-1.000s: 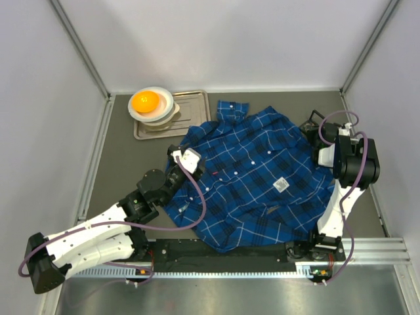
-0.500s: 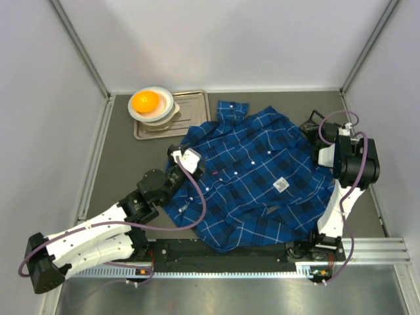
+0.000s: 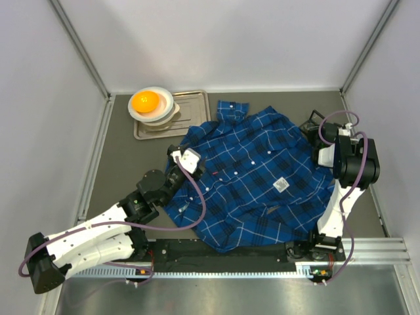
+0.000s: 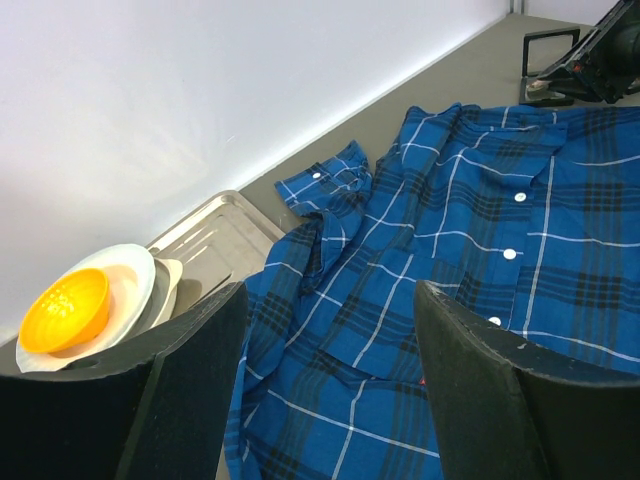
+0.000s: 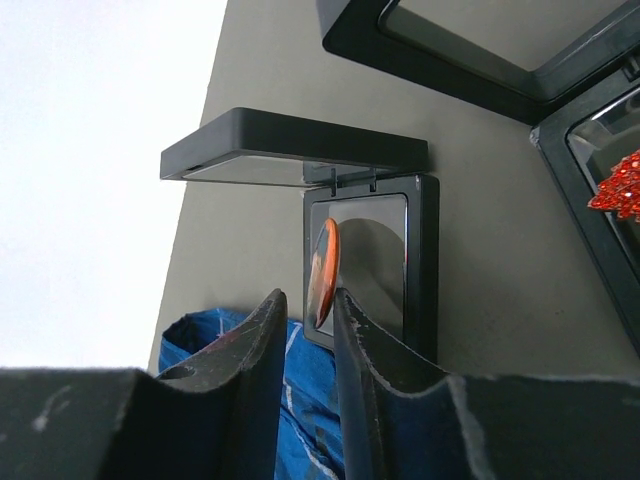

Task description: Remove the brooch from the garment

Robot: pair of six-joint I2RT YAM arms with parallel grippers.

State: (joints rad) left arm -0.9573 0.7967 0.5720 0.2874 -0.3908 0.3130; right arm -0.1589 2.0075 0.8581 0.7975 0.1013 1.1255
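Note:
The garment (image 3: 256,174) is a dark-blue plaid shirt with white buttons, spread on the table; it also fills the left wrist view (image 4: 470,250). A white diamond tag (image 3: 281,185) sits on it. My right gripper (image 5: 310,297) is off the shirt's far right edge. Its jaws are nearly closed on a round orange brooch (image 5: 323,268), held edge-on at the tips over an open black box (image 5: 375,250). In the top view this gripper (image 3: 323,149) is beside the boxes. My left gripper (image 4: 330,300) is open and empty above the shirt's left part (image 3: 187,159). A small red speck (image 4: 423,381) shows on the shirt.
A metal tray (image 3: 190,108) at the back left holds stacked white plates with an orange bowl (image 3: 146,101). More black display boxes (image 5: 480,50) lie at the back right, one with a red ornament (image 5: 622,188). Enclosure walls stand close on three sides.

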